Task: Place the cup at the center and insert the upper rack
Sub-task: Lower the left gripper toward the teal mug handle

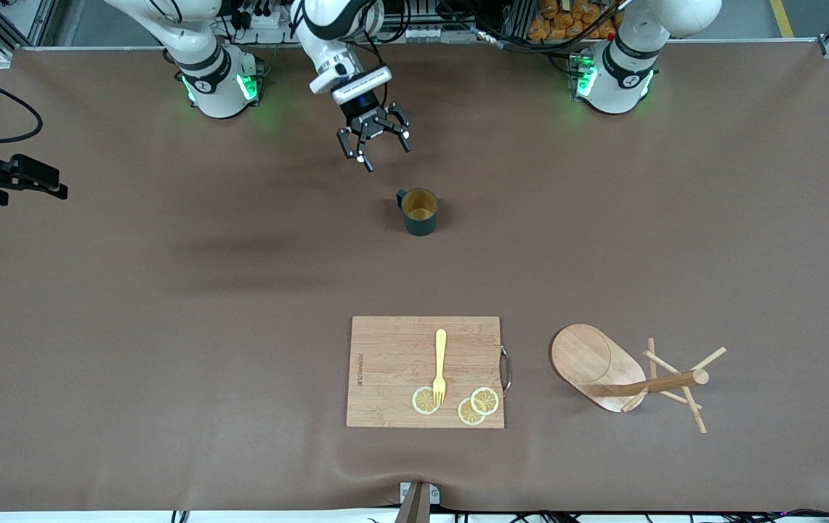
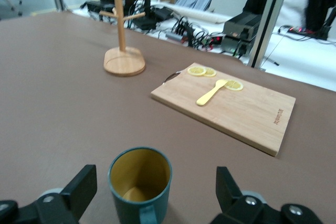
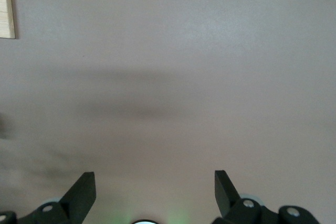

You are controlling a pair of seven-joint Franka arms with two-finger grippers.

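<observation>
Starting at the left hand [image 1: 385, 154], we find it low over the bench [image 1: 167, 349] with its fingers wide apart and nothing between them. In its own wrist view the cup [image 1: 420, 211] sits just ahead of the open fingers, with its small handle turned toward the hand. The cup stands upright, the yellow inside showing, about midway between the two arms' ends of the bench and farther from the front camera than the other things.

The right hand [image 3: 152, 182] waits over bare bench, its fingers also apart. It shows at the left edge of the front view.

The upper rack [image 1: 603, 367] stands upright on its oval base toward the left arm's end, nearer to the front camera than the cup. Just beside it lies a cutting board [image 1: 392, 349] carrying a yellow fork [image 1: 440, 363] and lemon slices [image 1: 478, 403].

We judge that the cup step is in hand — the cup seems already close to the centre, though not gripped. The next move calls either for closing on the cup's wall to correct its place, or for reaching to the rack's post — well apart from this hand.
</observation>
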